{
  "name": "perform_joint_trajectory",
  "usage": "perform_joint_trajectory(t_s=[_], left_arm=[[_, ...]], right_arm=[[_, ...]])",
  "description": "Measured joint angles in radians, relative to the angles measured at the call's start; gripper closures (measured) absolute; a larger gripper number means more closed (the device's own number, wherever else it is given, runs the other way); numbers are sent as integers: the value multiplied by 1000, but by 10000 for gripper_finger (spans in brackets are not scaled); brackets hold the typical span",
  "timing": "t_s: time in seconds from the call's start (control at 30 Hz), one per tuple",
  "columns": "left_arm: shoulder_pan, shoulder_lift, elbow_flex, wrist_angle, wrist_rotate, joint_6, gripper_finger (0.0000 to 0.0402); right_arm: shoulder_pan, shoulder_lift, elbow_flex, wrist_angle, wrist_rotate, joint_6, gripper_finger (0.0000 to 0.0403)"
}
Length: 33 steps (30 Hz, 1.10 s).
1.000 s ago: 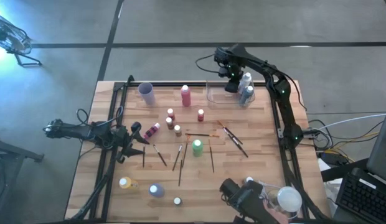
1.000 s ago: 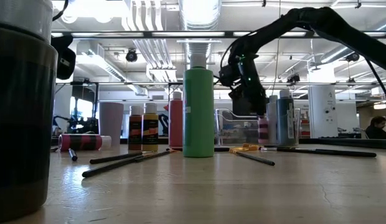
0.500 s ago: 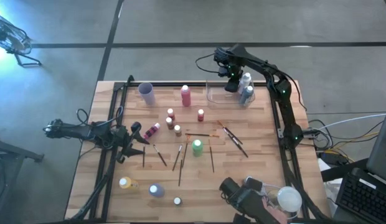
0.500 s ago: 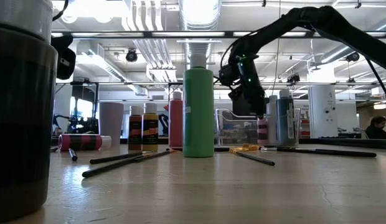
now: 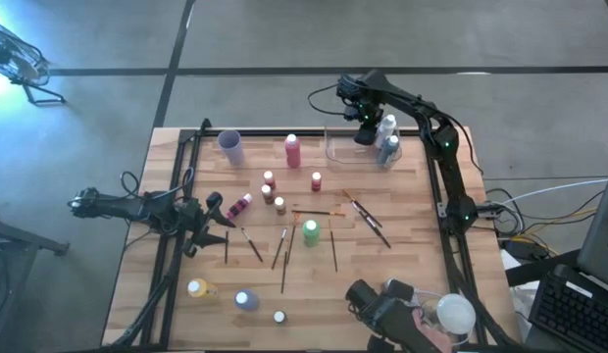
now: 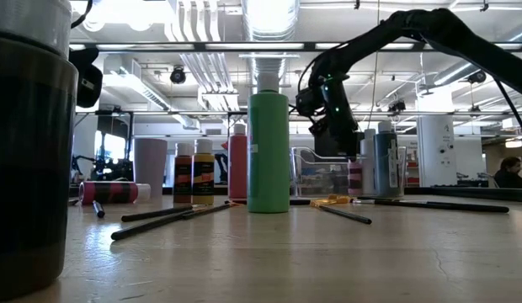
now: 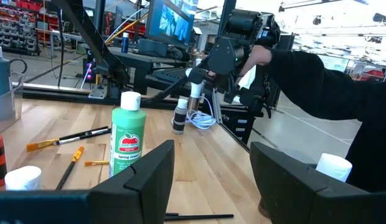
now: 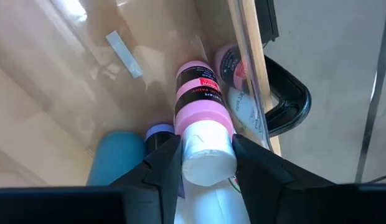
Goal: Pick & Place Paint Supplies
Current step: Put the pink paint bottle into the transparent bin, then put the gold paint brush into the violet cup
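Task judged early: a few bottles are stood in the clear tray (image 5: 335, 149) at upper right. A pink bottle (image 8: 201, 99) is pinched by its cap in the right gripper (image 8: 205, 163) over it. Most bottles and brushes (image 5: 281, 263) are left mid-table. The left gripper (image 5: 212, 218) is parked open at left.

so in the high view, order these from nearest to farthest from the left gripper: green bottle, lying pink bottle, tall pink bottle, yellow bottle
From the left gripper:
1. Lying pink bottle, just beside it.
2. Yellow bottle, near table edge.
3. Green bottle, mid-table.
4. Tall pink bottle, far edge.
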Motion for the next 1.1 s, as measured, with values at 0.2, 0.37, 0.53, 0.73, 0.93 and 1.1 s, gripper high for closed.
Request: perform_joint_trajectory(t_s=[0.2, 0.37, 0.53, 0.73, 0.93, 1.1], left_arm=[[0, 0, 0, 0, 0, 0, 186], [0, 0, 0, 0, 0, 0, 186], [0, 0, 0, 0, 0, 0, 186], [0, 0, 0, 0, 0, 0, 186], [0, 0, 0, 0, 0, 0, 186], [0, 0, 0, 0, 0, 0, 186]], right_arm=[[-2, 3, -1, 5, 9, 7, 228], [-2, 3, -1, 0, 3, 7, 203], [-2, -8, -2, -1, 1, 6, 189], [-2, -37, -2, -1, 24, 3, 190], [-1, -94, -2, -2, 55, 7, 202], [12, -187, -2, -2, 57, 47, 216]])
